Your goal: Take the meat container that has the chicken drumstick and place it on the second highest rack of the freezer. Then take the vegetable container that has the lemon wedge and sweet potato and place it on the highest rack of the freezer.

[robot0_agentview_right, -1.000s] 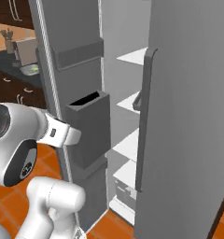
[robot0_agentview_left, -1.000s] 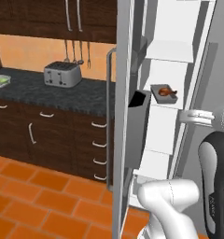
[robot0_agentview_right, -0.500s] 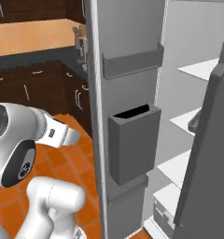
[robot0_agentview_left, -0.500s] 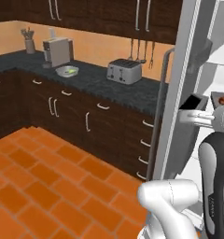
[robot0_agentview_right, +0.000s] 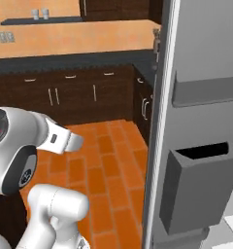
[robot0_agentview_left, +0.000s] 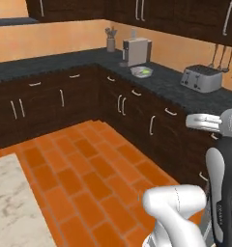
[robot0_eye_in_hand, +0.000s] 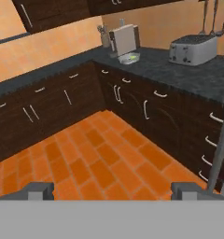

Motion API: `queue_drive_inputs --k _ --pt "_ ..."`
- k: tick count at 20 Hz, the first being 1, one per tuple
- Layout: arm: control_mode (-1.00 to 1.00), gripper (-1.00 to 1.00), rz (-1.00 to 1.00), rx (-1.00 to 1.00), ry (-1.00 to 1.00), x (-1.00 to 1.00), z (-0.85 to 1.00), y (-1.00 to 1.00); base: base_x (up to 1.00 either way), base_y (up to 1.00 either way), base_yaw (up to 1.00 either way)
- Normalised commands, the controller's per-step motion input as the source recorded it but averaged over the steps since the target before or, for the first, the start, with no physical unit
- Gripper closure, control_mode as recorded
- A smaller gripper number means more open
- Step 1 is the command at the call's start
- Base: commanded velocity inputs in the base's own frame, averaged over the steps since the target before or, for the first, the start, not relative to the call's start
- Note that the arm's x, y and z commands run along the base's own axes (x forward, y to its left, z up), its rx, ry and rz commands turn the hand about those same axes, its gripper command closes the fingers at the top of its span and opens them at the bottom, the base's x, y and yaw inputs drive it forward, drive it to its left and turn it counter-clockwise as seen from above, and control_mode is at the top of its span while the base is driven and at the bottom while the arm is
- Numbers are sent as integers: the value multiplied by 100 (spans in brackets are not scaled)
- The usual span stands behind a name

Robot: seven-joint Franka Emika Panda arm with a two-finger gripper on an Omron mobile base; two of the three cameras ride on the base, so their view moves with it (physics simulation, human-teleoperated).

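My gripper point(robot0_eye_in_hand: 113, 191) is open, its two dark fingertips point(robot0_eye_in_hand: 37, 190) set wide apart with nothing between them. It points across the orange tiled floor at the corner of the dark kitchen cabinets. The freezer's open grey door point(robot0_agentview_right: 201, 97) with its door bins point(robot0_agentview_right: 198, 189) stands at the right of the right base view; the racks are out of view. The meat container is out of view. A shallow light dish point(robot0_agentview_left: 141, 71) point(robot0_eye_in_hand: 129, 58) holding something yellow-green sits on the dark counter beside a white appliance; it is too small to tell whether it is the vegetable container.
A silver toaster point(robot0_agentview_left: 201, 78) point(robot0_eye_in_hand: 191, 49) sits on the counter to the right of the dish. A white appliance point(robot0_agentview_left: 136, 51) and a utensil holder point(robot0_agentview_left: 110, 43) stand in the counter corner. A pale counter corner point(robot0_agentview_left: 11, 202) juts in at the lower left. The tiled floor point(robot0_agentview_left: 84, 169) lies open between.
The whole picture has swung left as the base turned: the freezer's inside and the container on its shelf have left the views, and the cabinet corner has come in. The gripper stays open.
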Motion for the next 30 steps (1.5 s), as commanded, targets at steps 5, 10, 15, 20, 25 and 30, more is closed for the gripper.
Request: queue_drive_inputs --k 5,10,15,20,25,30 --pt "100 -100 0 0 0 0 0 0 64 29 49" --pt "100 -100 0 0 0 0 0 0 100 8 2" --pt "100 -100 0 0 0 0 0 0 100 32 0" --pt "100 -100 0 0 0 0 0 0 100 6 -1" --pt "100 -100 0 0 0 0 0 0 100 0 -22" --pt "100 -100 0 0 0 0 0 0 100 0 -53"
